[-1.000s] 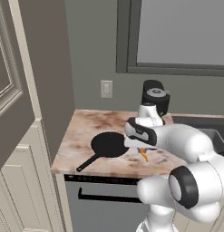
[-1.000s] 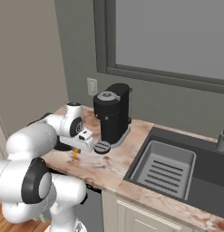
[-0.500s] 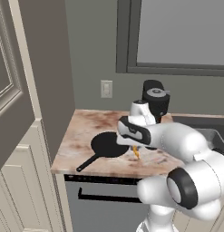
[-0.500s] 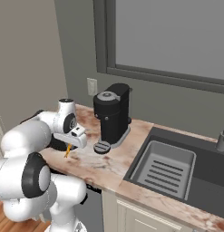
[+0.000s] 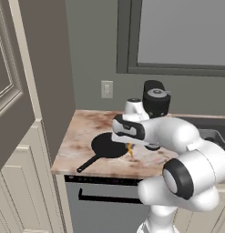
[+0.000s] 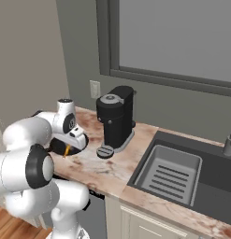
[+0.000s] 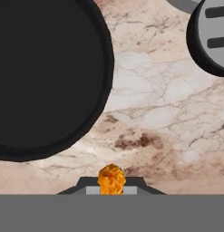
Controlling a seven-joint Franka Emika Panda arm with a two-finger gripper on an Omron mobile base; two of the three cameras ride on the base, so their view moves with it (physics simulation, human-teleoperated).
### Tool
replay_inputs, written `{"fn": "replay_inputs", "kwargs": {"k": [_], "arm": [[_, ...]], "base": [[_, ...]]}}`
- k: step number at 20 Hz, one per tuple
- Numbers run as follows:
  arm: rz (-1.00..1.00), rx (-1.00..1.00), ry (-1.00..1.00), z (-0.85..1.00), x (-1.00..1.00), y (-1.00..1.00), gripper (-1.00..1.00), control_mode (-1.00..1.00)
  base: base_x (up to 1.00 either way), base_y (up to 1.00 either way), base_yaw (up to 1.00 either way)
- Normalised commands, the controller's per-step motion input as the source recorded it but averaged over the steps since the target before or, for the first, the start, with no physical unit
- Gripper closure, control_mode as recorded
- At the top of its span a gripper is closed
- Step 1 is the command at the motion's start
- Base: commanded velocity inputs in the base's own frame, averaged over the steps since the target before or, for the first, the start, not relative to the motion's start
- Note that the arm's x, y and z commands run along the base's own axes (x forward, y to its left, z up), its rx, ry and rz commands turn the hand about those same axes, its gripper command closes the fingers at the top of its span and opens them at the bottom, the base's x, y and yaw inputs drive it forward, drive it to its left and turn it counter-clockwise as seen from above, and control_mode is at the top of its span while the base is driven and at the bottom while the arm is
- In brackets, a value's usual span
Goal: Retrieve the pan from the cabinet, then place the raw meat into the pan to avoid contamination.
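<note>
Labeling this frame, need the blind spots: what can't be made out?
- Pincer fingertips: hand view, the meat covers them.
- Pincer: left base view, the arm hides it.
- Pan: hand view, cut off at top and left edges; handle out of frame.
- Meat's shape: too small in both base views.

Black pan, orange meat, marbled counter

The frying pan (image 5: 108, 145) is showing all black against a countertop (image 5: 82, 136) veined in beige, white and rusty brown; the raw meat (image 7: 111, 179) is glowing orange-yellow, and the coffee machine (image 6: 116, 120) is looking black with a grey lid.
</note>
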Motion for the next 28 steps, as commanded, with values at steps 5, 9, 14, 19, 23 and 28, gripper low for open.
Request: {"fn": "replay_inputs", "kwargs": {"k": [5,9,14,19,23,28], "arm": [[-0.05,0.00,0.00,0.00,0.24,0.15,1.00,-1.00],[-0.04,0.00,0.00,0.00,0.25,0.15,1.00,-1.00],[-0.04,0.00,0.00,0.00,0.26,0.10,1.00,-1.00],[-0.02,0.00,0.00,-0.01,0.23,0.06,1.00,-1.00],[-0.02,0.00,-0.02,-0.06,0.18,0.09,1.00,-1.00],[-0.01,0.00,-0.06,-0.12,0.10,0.10,1.00,-1.00]], "base": [[0.00,0.00,0.00],[0.00,0.00,0.00],[0.00,0.00,0.00],[0.00,0.00,0.00],[0.00,0.00,0.00],[0.00,0.00,0.00]]}}
